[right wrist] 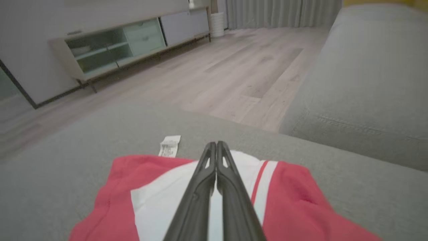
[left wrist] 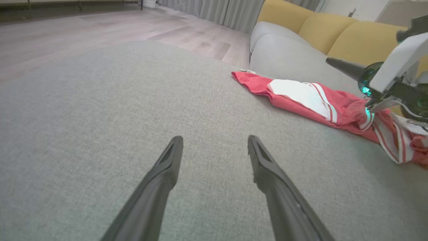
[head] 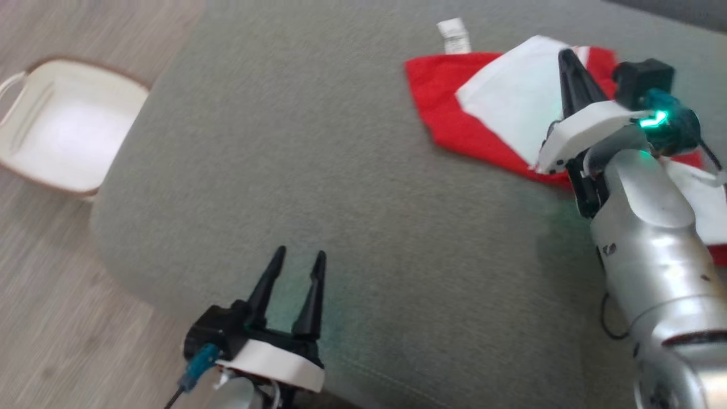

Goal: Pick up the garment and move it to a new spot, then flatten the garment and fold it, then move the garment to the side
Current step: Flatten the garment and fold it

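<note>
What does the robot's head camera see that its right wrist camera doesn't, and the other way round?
Head view, not wrist: a white rectangular basket with a brown rim on the floor, and the open left gripper. Wrist, not head: a pale low cabinet with shelves and grey curtains. Both: the bright red shirt with white panels, its small white label, the shut right gripper above it, the grey fabric cushion.

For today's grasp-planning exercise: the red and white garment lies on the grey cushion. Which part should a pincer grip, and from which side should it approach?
Probably the red corner of the garment beside the care label: it juts out flat, a free edge bordering bare cushion. Approach from the robot's left, low over the cushion, where the open left pincer hovers.
</note>
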Available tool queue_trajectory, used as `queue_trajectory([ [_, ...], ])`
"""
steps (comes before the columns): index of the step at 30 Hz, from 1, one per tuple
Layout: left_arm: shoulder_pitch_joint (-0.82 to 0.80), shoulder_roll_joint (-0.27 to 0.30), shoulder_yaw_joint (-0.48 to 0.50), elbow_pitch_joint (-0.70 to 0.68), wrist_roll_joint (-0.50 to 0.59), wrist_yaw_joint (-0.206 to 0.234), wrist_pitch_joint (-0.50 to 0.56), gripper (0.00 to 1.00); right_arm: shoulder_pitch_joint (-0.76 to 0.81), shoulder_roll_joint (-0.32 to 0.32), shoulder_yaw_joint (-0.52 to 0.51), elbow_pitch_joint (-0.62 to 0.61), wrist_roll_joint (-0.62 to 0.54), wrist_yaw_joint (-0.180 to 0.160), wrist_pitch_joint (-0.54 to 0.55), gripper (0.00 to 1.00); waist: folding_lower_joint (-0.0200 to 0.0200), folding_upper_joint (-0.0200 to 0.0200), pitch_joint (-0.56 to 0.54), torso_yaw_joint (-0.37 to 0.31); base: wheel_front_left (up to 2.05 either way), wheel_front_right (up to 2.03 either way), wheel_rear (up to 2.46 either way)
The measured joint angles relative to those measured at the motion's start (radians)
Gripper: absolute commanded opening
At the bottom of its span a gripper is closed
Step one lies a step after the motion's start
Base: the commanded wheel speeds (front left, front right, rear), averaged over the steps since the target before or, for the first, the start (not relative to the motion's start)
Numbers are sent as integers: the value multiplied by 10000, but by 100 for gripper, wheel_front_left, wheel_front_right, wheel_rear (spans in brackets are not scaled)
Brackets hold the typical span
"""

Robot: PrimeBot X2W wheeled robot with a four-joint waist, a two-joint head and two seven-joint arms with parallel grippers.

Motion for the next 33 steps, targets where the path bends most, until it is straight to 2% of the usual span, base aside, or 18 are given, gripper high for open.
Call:
queue_trajectory([
  [3,89,8,426,-4,407,54,0,100,684,25,510,-1432,1129,0,-6,0,0,0,-309,-486,0,0,0],
  [4,152,4,598,-10,541,81,0,100,989,48,581,-1820,1390,0,-21,15,0,0,-421,-669,0,0,0],
  [5,216,10,752,-17,639,90,0,100,1338,50,650,-2178,1526,0,-29,85,-1,0,-531,-864,0,0,0],
  [6,269,8,959,-27,771,100,0,100,1720,52,696,-2535,1618,0,-31,100,-1,0,-640,-1081,0,0,0],
  [13,453,10,2127,-148,1553,190,0,100,4103,71,487,-4236,1969,0,-31,100,-1,0,-1365,-2721,0,0,0],
  [17,848,12,2592,-228,1891,265,0,100,5329,102,314,-4548,2031,0,-31,100,-1,0,-1770,-3631,0,0,0],
  [22,1268,13,2690,-221,2023,265,0,100,6578,140,447,-4525,2132,0,-31,100,0,0,-2199,-4515,0,0,0],
  [27,1419,13,2640,-221,2021,263,0,100,6919,176,796,-4521,2520,0,-31,100,-1,0,-2427,-4837,0,0,0],
  [33,1408,15,2522,-196,2019,251,0,100,6788,194,1906,-4589,3139,0,-31,100,1,1,-2276,-4512,0,0,0],
])
